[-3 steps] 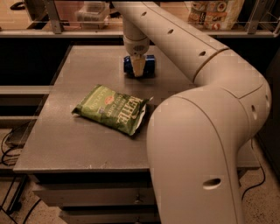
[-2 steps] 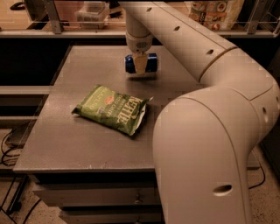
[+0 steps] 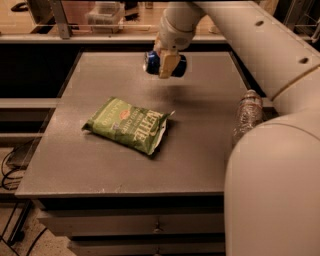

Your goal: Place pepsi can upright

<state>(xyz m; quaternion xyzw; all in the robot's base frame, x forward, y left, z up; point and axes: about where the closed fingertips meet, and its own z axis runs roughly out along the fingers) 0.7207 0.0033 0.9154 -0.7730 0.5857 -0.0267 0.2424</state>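
The pepsi can [image 3: 152, 62] is dark blue and lies on its side between the fingers of my gripper [image 3: 166, 65], lifted above the far middle of the grey table [image 3: 200, 130]. The gripper is shut on the can, with a cream finger [image 3: 167, 66] across the can's middle. The can's silver end faces left. A faint shadow lies on the table below it.
A green Kettle chips bag [image 3: 131, 125] lies flat at the table's middle left. A clear plastic bottle [image 3: 246, 116] stands at the right edge beside my arm's large white body [image 3: 272, 190]. A shelf with containers [image 3: 105, 14] runs behind the table.
The gripper has risen with the pepsi can, lifting it off the table. The arm has swung aside, uncovering the plastic bottle at the right.
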